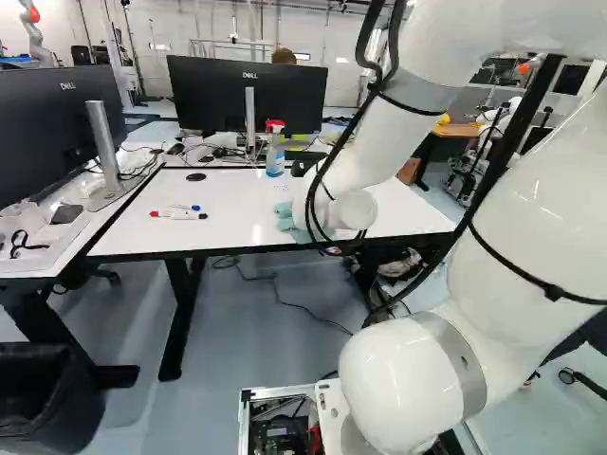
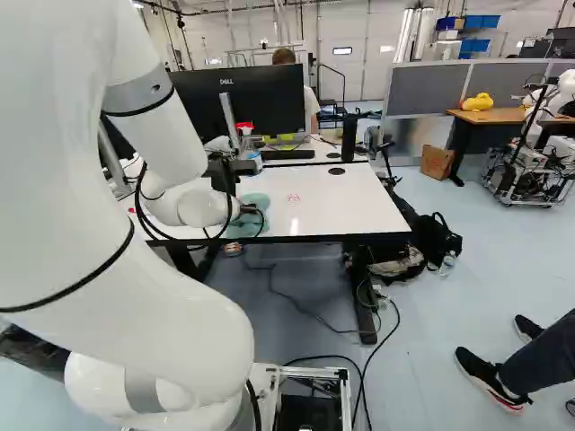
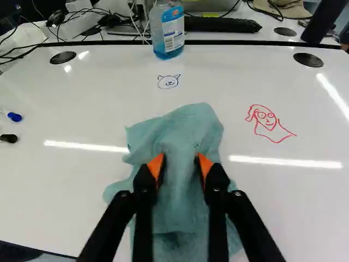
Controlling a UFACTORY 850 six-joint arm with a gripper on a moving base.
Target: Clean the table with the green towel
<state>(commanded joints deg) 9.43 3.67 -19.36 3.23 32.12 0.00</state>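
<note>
- Presently, the gripper grasps a bunched fold of the green towel, near the middle of the left base view, on the white table.
- Spray bottle: upper middle there.
- Pens: left of centre there.
- Red drawing: centre of the right base view.

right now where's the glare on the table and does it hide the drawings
Wrist view: bright streaks on the tabletop either side of the towel, another beyond the red drawing, neither it nor the blue drawing hidden; right base view: floor darker under the table.
</note>
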